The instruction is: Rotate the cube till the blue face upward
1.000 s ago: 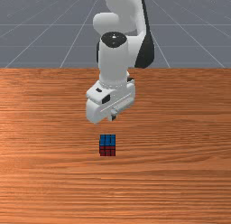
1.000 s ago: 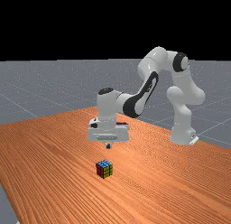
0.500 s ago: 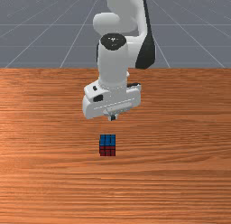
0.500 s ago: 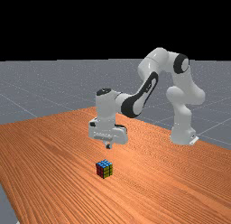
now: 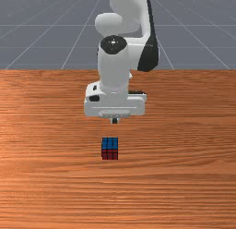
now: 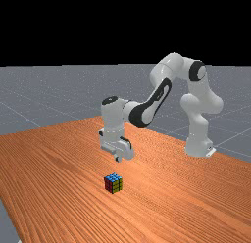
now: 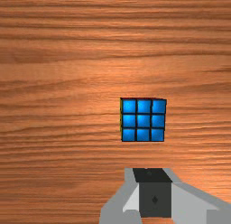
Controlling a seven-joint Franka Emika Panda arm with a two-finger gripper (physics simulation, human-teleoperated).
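In the front view my gripper (image 5: 115, 121) hangs above the table, somewhat toward the arm's base from the cube (image 5: 109, 148). That cube rests flat with its blue face up and a red side toward this camera. From the far view, the gripper (image 6: 117, 159) is above the cube (image 6: 113, 183), with air between them; red and yellow sides show under the blue top. The wrist view has the gripper (image 7: 153, 175) with its fingers together and nothing between them, beside the blue-topped cube (image 7: 143, 120) and not touching it.
Orange-brown wood of the table (image 5: 184, 177) surrounds the cube. The arm's base (image 6: 198, 147) stands on the table at the far view's right. A table edge runs along the far view's left.
My hand has turned about its upright axis, so its wide side now faces the front camera squarely. It has shifted only slightly. The cube has stayed in place, blue face up.
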